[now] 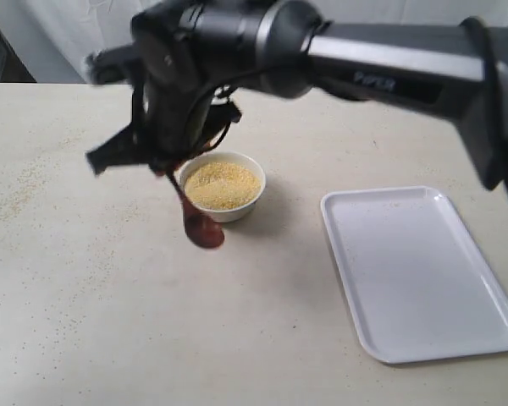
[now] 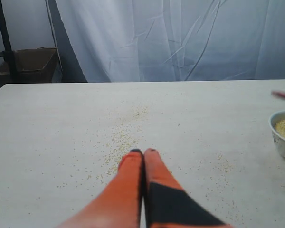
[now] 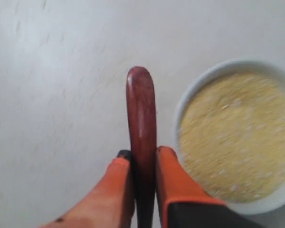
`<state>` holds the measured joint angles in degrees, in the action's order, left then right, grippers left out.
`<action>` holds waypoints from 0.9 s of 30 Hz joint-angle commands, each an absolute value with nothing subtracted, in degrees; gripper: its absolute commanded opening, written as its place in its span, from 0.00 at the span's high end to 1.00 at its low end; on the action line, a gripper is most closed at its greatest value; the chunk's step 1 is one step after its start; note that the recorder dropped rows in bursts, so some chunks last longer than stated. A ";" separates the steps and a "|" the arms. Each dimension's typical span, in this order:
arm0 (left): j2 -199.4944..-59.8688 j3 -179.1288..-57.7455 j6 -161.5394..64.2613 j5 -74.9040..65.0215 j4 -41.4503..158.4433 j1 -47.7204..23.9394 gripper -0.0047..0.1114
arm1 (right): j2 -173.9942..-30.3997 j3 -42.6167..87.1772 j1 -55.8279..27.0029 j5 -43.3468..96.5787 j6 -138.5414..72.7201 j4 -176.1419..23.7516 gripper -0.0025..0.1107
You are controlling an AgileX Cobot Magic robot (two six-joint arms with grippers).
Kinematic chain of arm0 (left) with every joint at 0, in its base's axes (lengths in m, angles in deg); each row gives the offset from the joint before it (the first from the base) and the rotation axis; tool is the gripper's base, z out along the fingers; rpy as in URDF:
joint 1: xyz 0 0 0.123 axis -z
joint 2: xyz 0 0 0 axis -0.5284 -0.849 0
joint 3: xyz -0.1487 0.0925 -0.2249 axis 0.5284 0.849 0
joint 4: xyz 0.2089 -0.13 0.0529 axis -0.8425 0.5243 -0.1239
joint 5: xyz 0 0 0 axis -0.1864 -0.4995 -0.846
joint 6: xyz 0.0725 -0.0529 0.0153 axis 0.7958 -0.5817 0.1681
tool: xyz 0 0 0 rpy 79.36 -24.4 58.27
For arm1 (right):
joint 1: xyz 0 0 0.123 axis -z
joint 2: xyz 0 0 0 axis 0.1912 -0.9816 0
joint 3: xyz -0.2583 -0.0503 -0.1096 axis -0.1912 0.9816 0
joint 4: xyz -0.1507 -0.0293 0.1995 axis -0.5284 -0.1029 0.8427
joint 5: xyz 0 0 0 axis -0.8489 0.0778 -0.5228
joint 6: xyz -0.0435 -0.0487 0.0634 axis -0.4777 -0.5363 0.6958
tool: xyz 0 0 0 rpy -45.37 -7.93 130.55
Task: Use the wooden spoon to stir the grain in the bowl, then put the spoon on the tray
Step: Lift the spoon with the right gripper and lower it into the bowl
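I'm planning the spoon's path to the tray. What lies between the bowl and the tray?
Nothing. In the exterior view, only bare tabletop separates the bowl from the tray.

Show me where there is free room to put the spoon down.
The tray is bare. The table between bowl and tray is bare too. Crowded: the bowl's left side, where the right tool holds the spoon. Spilled grains dot the table farther left.

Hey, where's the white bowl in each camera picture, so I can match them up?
Exterior view: the bowl sits mid-table, left of the tray.
Left wrist view: cut by the frame's edge.
Right wrist view: close beside the wooden spoon, rim here.
Shared landmark: the grain in it.
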<state>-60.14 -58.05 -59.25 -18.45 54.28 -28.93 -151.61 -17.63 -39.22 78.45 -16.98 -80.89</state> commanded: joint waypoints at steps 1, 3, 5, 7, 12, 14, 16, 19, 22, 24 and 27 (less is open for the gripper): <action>-59.87 -57.75 -59.45 -18.17 54.37 -28.97 0.96 | -150.85 -18.71 -29.83 74.32 -2.67 -83.66 0.97; -59.87 -57.75 -59.45 -18.17 54.37 -28.97 0.96 | -151.93 -18.71 -26.11 71.55 3.88 -83.66 0.97; -59.87 -57.75 -59.45 -18.17 54.37 -28.97 0.96 | -153.22 -18.71 -23.76 69.09 9.60 -83.66 0.97; -59.87 -57.75 -59.45 -18.17 54.37 -28.97 0.96 | -154.73 -18.71 -22.20 67.08 15.86 -83.66 0.97; -59.87 -57.75 -59.45 -18.17 54.37 -28.97 0.96 | -158.34 -18.71 -21.64 62.62 31.97 -89.55 0.97; -59.87 -57.75 -59.45 -18.17 54.37 -28.97 0.96 | -159.51 -18.71 -21.74 63.23 33.75 -89.86 0.97; -59.87 -57.75 -59.45 -18.17 54.37 -28.97 0.96 | -160.02 -18.71 -21.74 64.05 35.44 -89.66 0.97; -59.87 -57.75 -59.45 -18.17 54.37 -28.97 0.96 | -160.01 -18.71 -22.99 64.30 35.83 -89.66 0.97; -59.87 -57.75 -59.45 -18.17 54.37 -28.97 0.96 | -160.01 -18.71 -23.77 64.41 38.46 -90.75 0.97; -59.87 -57.75 -59.45 -18.17 54.37 -28.97 0.96 | -160.14 -18.71 -23.93 65.17 38.48 -90.72 0.97; -59.87 -57.75 -59.45 -18.17 54.37 -28.97 0.96 | -160.58 -18.71 -24.03 66.04 38.48 -90.72 0.97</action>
<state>-60.14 -58.05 -59.25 -18.45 54.28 -28.93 -160.36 -18.62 -24.07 65.17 38.32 -89.67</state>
